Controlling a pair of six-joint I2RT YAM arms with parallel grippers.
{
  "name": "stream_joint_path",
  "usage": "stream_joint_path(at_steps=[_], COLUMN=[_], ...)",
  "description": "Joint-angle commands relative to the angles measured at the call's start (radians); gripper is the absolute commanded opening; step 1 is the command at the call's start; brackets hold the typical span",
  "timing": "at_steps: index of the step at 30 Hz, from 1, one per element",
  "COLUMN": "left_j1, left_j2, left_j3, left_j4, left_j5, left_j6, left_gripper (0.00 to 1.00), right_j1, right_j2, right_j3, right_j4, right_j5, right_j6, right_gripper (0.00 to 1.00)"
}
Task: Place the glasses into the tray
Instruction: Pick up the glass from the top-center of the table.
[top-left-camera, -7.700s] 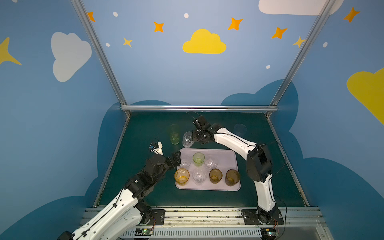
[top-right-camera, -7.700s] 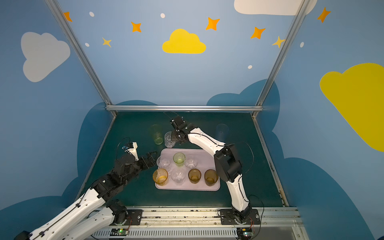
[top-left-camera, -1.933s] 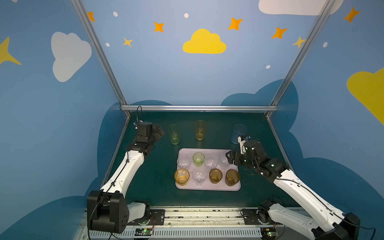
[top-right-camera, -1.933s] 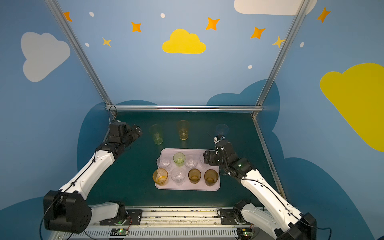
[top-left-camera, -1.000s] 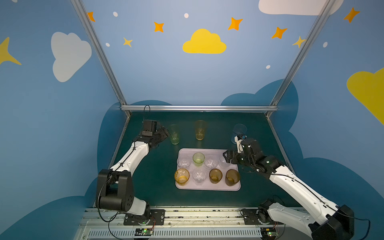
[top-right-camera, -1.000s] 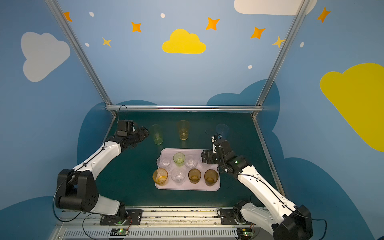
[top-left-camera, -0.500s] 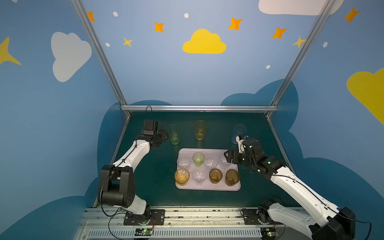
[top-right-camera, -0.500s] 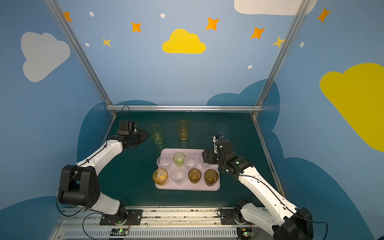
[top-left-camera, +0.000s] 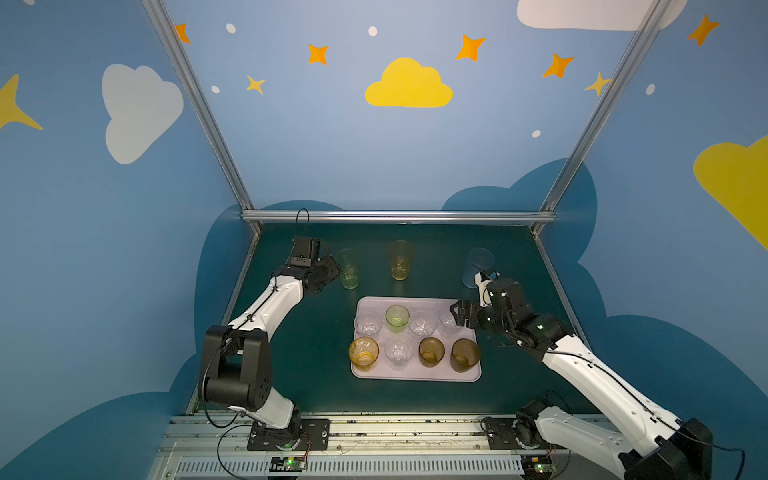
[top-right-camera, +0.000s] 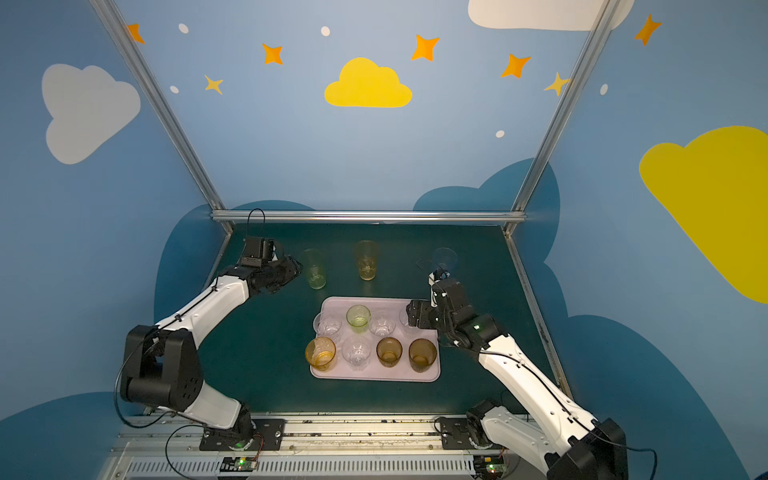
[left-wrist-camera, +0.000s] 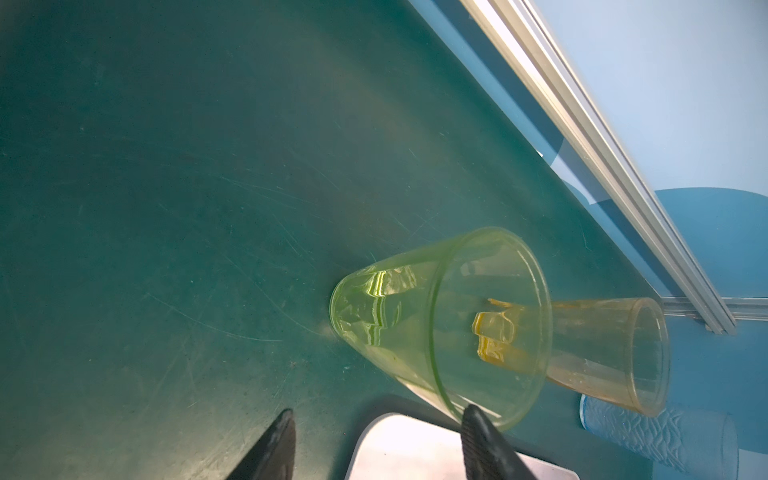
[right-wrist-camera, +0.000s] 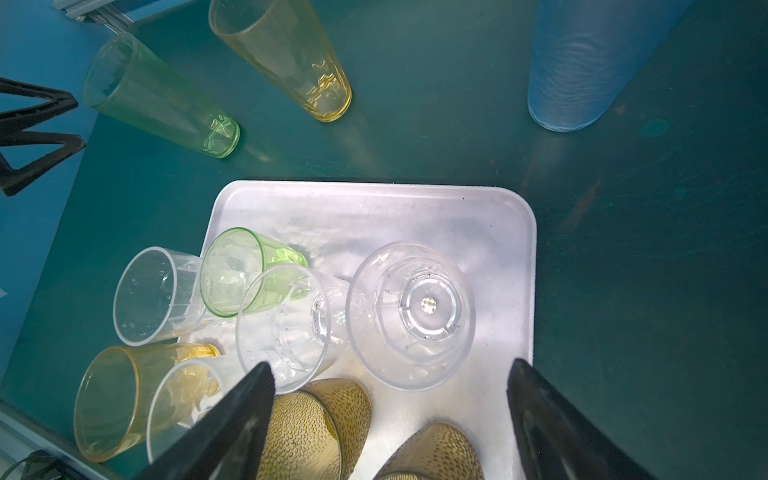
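The pale pink tray (top-left-camera: 415, 376) (top-right-camera: 374, 376) holds several glasses: clear faceted ones, a short green one (top-left-camera: 397, 318), an amber one (top-left-camera: 363, 352) and two brown ones. Behind it on the mat stand a tall green glass (top-left-camera: 349, 270) (left-wrist-camera: 440, 324), a tall amber glass (top-left-camera: 401, 259) and a pale blue glass (top-left-camera: 478, 268). My left gripper (top-left-camera: 334, 270) (left-wrist-camera: 378, 411) is open beside the tall green glass, one fingertip (left-wrist-camera: 478, 428) at its rim. My right gripper (top-left-camera: 455, 313) (right-wrist-camera: 390, 368) hangs wide open over the tray's back right corner, above a clear glass (right-wrist-camera: 411, 316).
The dark green mat (top-left-camera: 299, 353) is bounded by a metal rail (top-left-camera: 395, 216) at the back and blue walls on both sides. The arm bases sit on a rail along the front edge.
My left gripper has narrowed its jaws and edged a little closer to the tall green glass. The right arm has moved to the tray's right side and opened its gripper.
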Motion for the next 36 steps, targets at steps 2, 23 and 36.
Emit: stream_joint_path(at_steps=[2,23,36], left_j1=[-0.001,0.004,-0.007], left_j2=[0.031,0.149,0.171], left_j3=[0.051,0.129,0.167], left_j4=[-0.028,-0.054,-0.092], left_j5=[-0.02,-0.06,-0.035], left_j6=[0.007,0.029,0.031], left_gripper=[0.61,0.45,0.12], right_j1=[-0.008,-0.03,-0.051], right_j2=[-0.007,-0.001,0.008], right_j3=[-0.011,-0.016,-0.018], right_j4=[-0.015,-0.006,0.028], right_j5=[0.003,-0.018,-0.037], right_j6=[0.005,-0.001,-0.019], right_gripper=[0.88,0.88,0.88])
